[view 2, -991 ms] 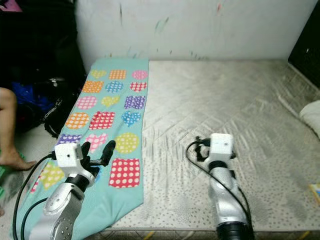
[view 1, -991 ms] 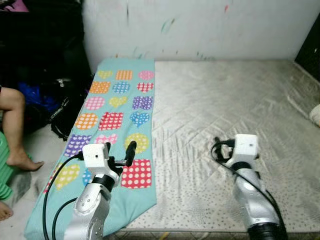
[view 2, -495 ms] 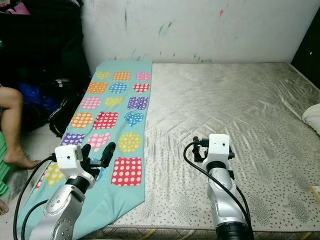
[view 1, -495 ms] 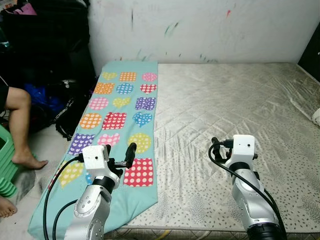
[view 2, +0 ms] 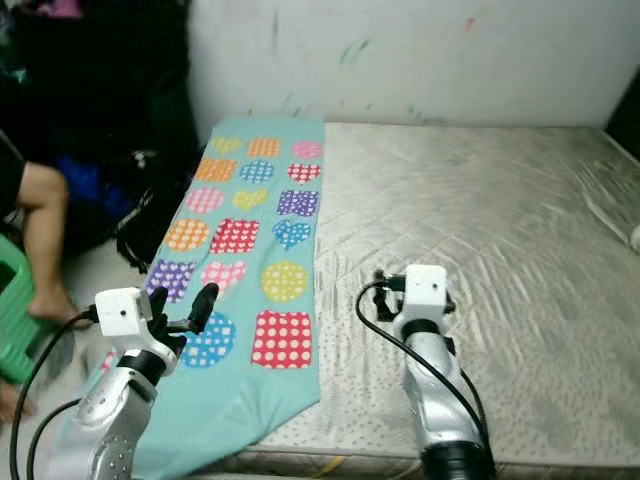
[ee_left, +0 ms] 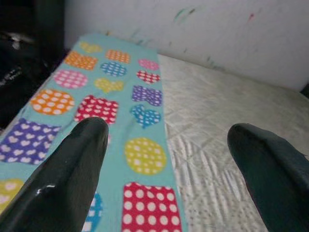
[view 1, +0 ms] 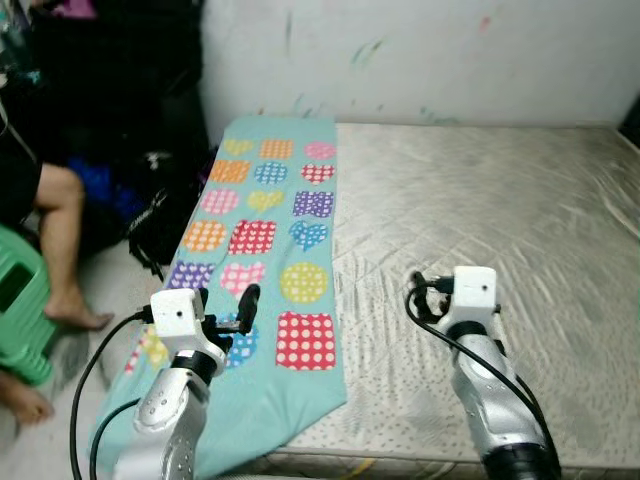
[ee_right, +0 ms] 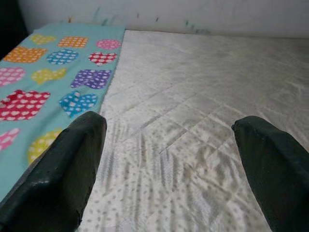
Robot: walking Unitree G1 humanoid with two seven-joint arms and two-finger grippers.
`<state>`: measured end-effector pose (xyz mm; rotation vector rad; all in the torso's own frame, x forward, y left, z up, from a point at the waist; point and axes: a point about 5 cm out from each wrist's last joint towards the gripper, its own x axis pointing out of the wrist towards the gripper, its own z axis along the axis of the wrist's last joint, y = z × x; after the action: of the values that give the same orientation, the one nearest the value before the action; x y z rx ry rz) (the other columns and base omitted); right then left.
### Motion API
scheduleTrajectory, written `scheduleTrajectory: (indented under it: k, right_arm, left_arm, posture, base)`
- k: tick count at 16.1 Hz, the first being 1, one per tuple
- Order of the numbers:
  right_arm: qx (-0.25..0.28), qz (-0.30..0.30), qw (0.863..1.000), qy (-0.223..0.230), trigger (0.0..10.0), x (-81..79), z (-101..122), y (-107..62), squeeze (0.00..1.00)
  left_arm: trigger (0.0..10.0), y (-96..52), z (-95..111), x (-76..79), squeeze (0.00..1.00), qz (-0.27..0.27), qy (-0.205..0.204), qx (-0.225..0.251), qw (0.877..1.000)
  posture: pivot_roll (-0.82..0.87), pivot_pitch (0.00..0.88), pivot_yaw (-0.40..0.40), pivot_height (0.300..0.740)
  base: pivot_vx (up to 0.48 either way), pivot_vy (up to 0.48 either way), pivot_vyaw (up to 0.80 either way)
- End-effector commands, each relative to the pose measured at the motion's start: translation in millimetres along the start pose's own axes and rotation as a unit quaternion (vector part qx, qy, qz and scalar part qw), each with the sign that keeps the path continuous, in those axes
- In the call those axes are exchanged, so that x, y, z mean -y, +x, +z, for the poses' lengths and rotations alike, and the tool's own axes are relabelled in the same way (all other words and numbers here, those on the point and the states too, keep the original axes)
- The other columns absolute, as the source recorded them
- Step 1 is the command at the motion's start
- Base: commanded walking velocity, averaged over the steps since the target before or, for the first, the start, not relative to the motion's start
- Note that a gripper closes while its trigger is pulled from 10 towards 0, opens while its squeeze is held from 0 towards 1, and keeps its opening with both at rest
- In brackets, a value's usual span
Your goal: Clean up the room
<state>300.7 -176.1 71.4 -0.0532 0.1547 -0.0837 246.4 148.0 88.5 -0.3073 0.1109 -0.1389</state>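
A teal blanket printed with dotted hearts, circles and squares lies flat along the left side of a grey quilted mattress, its near corner hanging over the front edge. My left gripper hovers open above the blanket's near end, and its two black fingers frame the pattern with nothing between them. My right gripper is open over bare mattress just right of the blanket's edge. The right arm reaches in from the front.
A person sits at the left with a bare leg on the floor, beside a green stool. Black bags are piled against the blanket's left edge. A marked white wall closes off the back.
The camera has swung left, so the whole scene sits further right and more of the person and stool shows. Both arms have moved a short way at about the same height with fingers apart.
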Motion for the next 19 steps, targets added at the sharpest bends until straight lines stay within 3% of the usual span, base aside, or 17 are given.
scheduleTrajectory:
  k: [1, 9, 11, 12, 16, 19]
  right_arm:
    - [-0.002, -0.011, 1.000, -0.001, 10.0, 6.2, -1, -0.3, 0.00]
    - [-0.003, -0.004, 1.000, 0.001, 10.0, 2.9, -1, 0.1, 0.00]
    - [-0.001, -0.001, 1.000, 0.005, 10.0, 1.4, -2, -1.2, 0.00]
    - [0.000, 0.002, 1.000, 0.012, 10.0, 0.3, -2, -2.2, 0.00]
    - [-0.012, 0.003, 1.000, 0.012, 10.0, -2.5, -10, -5.8, 0.00]
    - [-0.011, 0.002, 1.000, 0.019, 10.0, -5.1, -10, -5.4, 0.00]
  left_arm:
    - [10.0, 1.3, 0, 5.4, 0.00, -0.007, 0.002, -0.002, 1.000]
    - [10.0, 0.1, -1, 4.0, 0.00, -0.010, -0.023, -0.001, 1.000]
    - [10.0, -1.1, -5, -1.9, 0.00, 0.007, -0.005, -0.008, 1.000]
    - [10.0, -1.4, -10, -11.1, 0.00, 0.041, 0.007, -0.024, 0.999]
    - [10.0, 0.5, -8, -21.3, 0.00, 0.046, 0.050, -0.019, 0.998]
    - [10.0, 0.3, -9, -33.8, 0.00, 0.062, 0.059, -0.024, 0.996]
  posture:
    - [-0.09, 0.000, 0.013, 0.740]
    - [-0.09, 0.000, 0.011, 0.740]
    - [-0.09, 0.000, 0.019, 0.740]
    - [-0.09, 0.000, 0.020, 0.740]
    - [-0.08, 0.000, 0.014, 0.740]
    - [-0.08, 0.000, 0.013, 0.740]
  base:
    - [0.000, 0.000, 0.00]
    - [0.000, 0.000, 0.00]
    - [0.000, 0.000, 0.00]
    - [0.000, 0.000, 0.00]
    - [0.000, 0.000, 0.00]
    - [0.000, 0.000, 0.00]
